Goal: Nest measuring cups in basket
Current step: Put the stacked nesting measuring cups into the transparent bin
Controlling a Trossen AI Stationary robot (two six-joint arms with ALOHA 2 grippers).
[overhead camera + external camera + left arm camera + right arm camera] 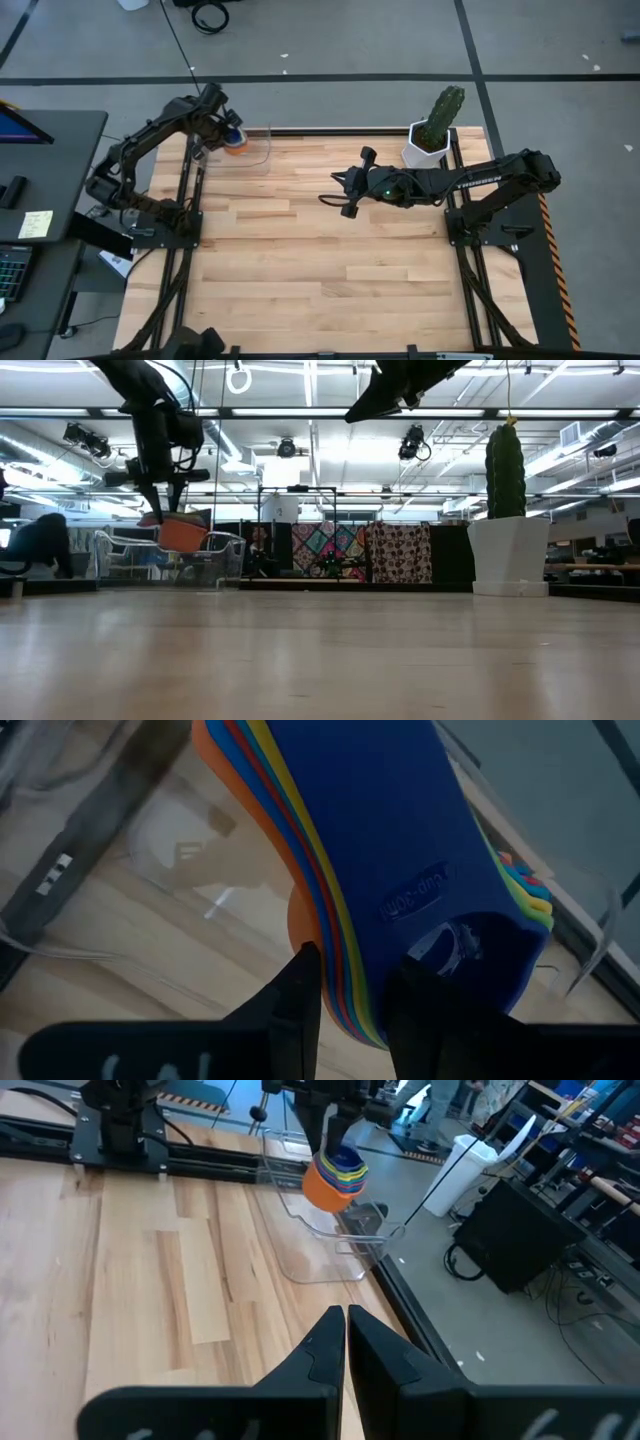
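Measuring cups (334, 1178), nested in one stack, hang in the left gripper (352, 982) over the basket (325, 1240) at the table's far left corner.

The stack shows orange outermost, then blue, red, yellow and green rims, with a dark blue cup innermost, tilted and held clear of the basket floor in the low view. The left gripper's fingers (297, 1000) are clamped on the stacked rims. The clear basket sits against the far edge of the wooden table (320, 250). The right gripper (346, 1320) hovers above the table's middle toward the far edge, its fingers pressed together and empty. A white pot with a cactus (436, 125) stands at the far right corner.
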